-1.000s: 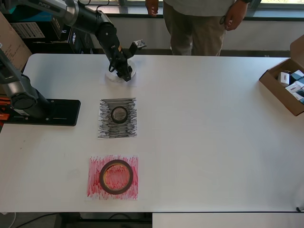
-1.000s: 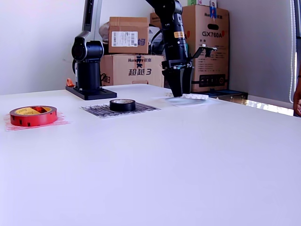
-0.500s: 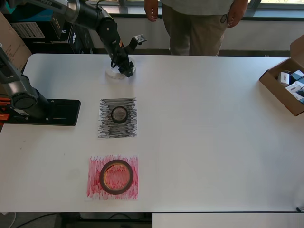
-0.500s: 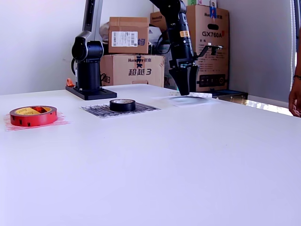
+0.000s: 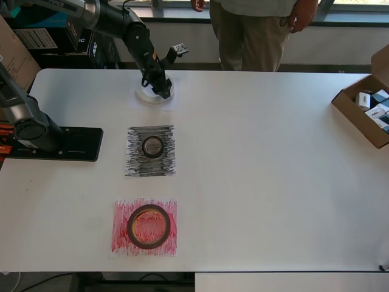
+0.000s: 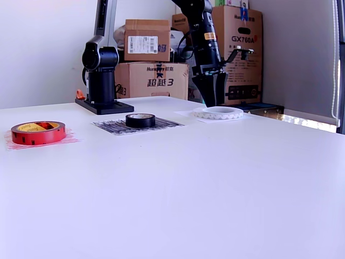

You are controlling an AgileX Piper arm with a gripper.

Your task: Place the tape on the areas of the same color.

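Although the whitish tape roll [image 6: 219, 113] already lies flat on the white sheet [image 5: 171, 103] at the far end of the table [image 5: 273, 170], what we weigh now is how the pincer [image 5: 163, 90] stands to it — in the overhead view its tips hang over the ring's right rim, while in the exterior view they sit just behind the ring's left edge, and we cannot tell whether they clear it or touch it. The jaws are apart, though from both cameras the dark tips merge into one shape. We judge the roll to be set down, since it rests level on the paper with nothing visibly clamping it.

Going outward along the row, the black tape roll [image 5: 152, 146] sits near the middle of the black scribbled sheet [image 5: 134, 161], and the red tape roll [image 5: 148, 226] lies inside the red scribbled sheet [image 5: 120, 240] — each ring flat, hole up.

So the one relation that counts for the coming move is vertical: the ring is directly beneath and beside the tips, and a straight lift would part them cleanly, whereas a sideways sweep might drag the light ring off its sheet.
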